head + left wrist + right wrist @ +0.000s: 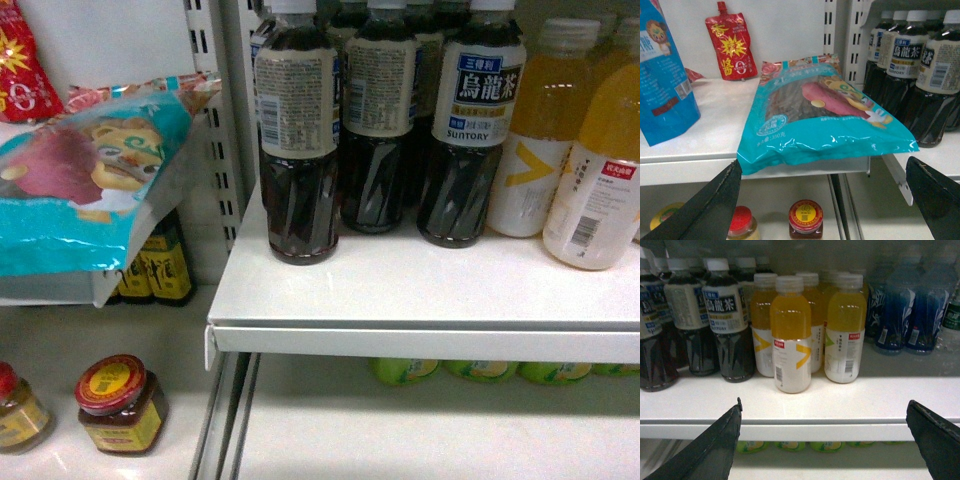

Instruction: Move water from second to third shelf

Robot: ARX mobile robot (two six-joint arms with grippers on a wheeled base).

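The water shows only in the right wrist view, as a clear bottle with a dark green label. It stands at the far right of the white shelf and is cut off by the frame edge. My right gripper is open and empty in front of the shelf lip, well left of and below the water. My left gripper is open and empty too, under a teal snack bag that overhangs the left bay's shelf. Neither gripper appears in the head view.
Dark tea bottles, orange drink bottles and blue bottles fill the shelf left of the water. Green bottle bottoms show on the shelf below. The left bay holds sauce jars, a red pouch and a blue bag.
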